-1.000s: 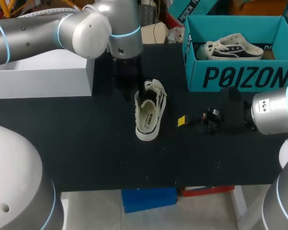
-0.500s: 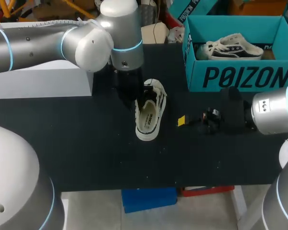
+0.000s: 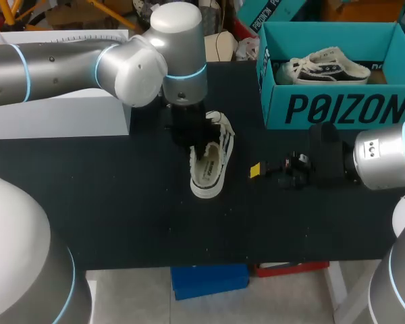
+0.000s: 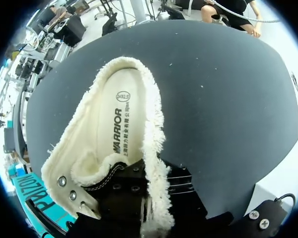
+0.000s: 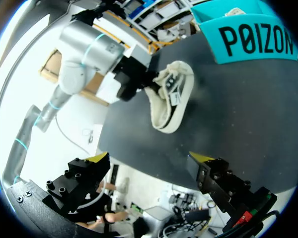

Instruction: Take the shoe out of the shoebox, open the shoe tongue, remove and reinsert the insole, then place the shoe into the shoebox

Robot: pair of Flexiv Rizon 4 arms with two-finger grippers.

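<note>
A white fleece-lined shoe (image 3: pixel 209 165) with black canvas sides lies on the black table, heel toward the front edge. My left gripper (image 3: pixel 198 143) comes down on its lace end. In the left wrist view the black fingers (image 4: pixel 181 186) press a strip of the fleecy side wall (image 4: pixel 153 148) between them, so the left gripper (image 4: pixel 151 186) is shut on it; the insole (image 4: pixel 114 126) shows ahead. My right gripper (image 3: pixel 260 172) hangs well above the table, right of the shoe, open and empty. The right wrist view shows it (image 5: pixel 149 158) apart from the shoe (image 5: pixel 171 94).
The teal shoebox (image 3: pixel 337 108) stands at the back right with a second shoe (image 3: pixel 324 67) inside; its wall (image 5: pixel 258 39) also shows in the right wrist view. A white box (image 3: pixel 61 111) sits at the back left under my left arm.
My left arm has shifted right and down onto the shoe, and its fingers have closed on the fleecy edge. The right arm and the shoe have kept still.
</note>
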